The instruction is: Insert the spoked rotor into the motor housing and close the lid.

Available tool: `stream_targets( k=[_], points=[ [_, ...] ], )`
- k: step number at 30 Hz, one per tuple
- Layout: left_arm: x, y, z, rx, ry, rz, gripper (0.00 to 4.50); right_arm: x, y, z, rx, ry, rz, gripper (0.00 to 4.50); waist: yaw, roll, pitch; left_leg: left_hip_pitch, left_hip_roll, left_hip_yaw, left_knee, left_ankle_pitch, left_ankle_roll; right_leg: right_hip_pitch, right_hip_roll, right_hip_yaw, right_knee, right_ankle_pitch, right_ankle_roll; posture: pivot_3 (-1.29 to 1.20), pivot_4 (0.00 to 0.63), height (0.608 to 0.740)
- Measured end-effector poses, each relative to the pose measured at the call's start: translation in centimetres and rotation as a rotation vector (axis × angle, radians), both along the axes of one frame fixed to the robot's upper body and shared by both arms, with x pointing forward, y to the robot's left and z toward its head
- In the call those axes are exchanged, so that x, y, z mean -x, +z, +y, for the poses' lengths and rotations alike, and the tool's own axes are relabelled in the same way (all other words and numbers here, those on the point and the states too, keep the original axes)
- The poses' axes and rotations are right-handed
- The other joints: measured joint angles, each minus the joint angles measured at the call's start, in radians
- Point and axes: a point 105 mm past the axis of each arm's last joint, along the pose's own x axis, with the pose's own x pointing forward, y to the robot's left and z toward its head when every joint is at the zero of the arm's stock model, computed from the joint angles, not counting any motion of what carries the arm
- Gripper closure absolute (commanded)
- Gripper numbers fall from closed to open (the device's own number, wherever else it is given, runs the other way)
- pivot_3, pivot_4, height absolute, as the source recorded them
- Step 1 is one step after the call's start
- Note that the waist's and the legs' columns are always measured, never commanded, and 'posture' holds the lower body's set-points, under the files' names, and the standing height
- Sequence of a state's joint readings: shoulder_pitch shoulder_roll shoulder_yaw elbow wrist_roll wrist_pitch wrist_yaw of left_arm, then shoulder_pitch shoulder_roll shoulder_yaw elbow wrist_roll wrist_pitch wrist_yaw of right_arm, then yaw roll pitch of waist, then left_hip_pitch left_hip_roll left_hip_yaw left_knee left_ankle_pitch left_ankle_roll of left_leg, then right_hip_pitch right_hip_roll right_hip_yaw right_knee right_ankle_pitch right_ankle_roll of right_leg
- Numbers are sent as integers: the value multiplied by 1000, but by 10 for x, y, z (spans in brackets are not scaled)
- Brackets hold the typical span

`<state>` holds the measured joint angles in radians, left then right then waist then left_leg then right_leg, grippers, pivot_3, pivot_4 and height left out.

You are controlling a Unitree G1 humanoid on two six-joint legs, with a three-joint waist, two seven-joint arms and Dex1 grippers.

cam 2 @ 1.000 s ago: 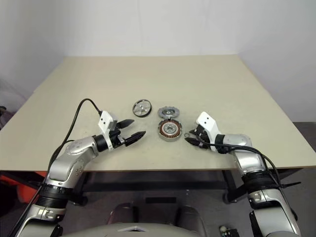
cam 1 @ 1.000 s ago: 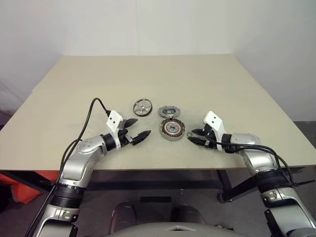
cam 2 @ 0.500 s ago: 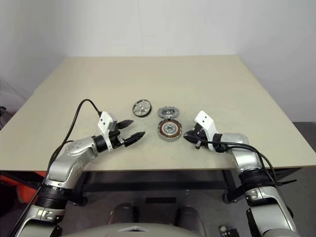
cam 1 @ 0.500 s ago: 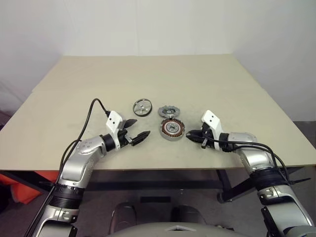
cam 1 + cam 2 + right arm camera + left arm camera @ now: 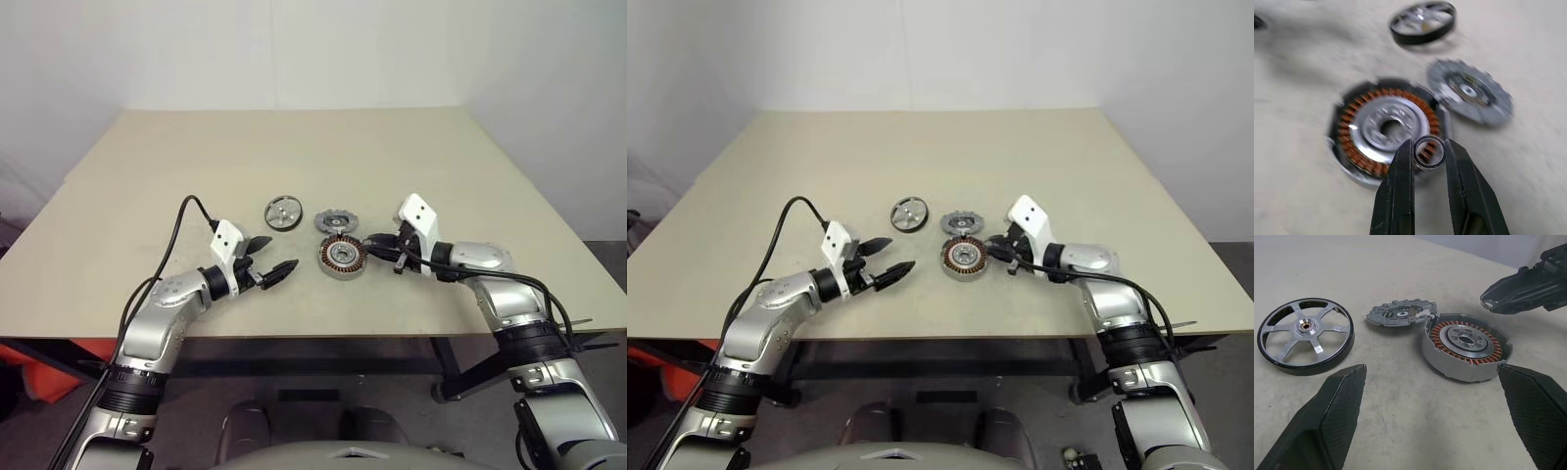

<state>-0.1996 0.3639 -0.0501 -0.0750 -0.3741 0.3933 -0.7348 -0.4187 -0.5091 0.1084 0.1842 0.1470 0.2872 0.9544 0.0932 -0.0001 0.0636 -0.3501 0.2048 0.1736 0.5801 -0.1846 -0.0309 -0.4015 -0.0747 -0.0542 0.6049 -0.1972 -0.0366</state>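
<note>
Three round metal parts lie near the middle of the beige tabletop (image 5: pixel 294 157). Largest is the motor housing (image 5: pixel 342 256), a grey puck ringed with copper windings, nearest the robot. Touching its far edge lies the lid (image 5: pixel 333 220), a dark grey notched disc; beside that, apart, sits the spoked rotor (image 5: pixel 282 212), a shiny silver wheel. Over the housing's right rim, the right gripper (image 5: pixel 1429 152) is clamped on a small metal ring (image 5: pixel 1429 152). Left of the housing hovers the left gripper (image 5: pixel 273 257), fingers spread wide.
</note>
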Motion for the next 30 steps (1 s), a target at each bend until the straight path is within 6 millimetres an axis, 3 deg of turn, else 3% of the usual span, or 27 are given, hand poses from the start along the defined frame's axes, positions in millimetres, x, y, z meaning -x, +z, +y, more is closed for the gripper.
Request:
stream_targets(
  k=[10, 30],
  points=[
    [1, 2, -1, 1, -3, -9, 0, -5, -2, 28, -28, 52, 5, 3781, 0, 0, 0, 0, 0, 0, 0, 0, 0, 0, 0, 0, 0, 0, 0, 0, 0, 740],
    [1, 1, 0, -5, 8, -7, 0, -6, -17, 30, -11, 47, 41, 3781, 0, 0, 0, 0, 0, 0, 0, 0, 0, 0, 0, 0, 0, 0, 0, 0, 0, 740]
  ],
)
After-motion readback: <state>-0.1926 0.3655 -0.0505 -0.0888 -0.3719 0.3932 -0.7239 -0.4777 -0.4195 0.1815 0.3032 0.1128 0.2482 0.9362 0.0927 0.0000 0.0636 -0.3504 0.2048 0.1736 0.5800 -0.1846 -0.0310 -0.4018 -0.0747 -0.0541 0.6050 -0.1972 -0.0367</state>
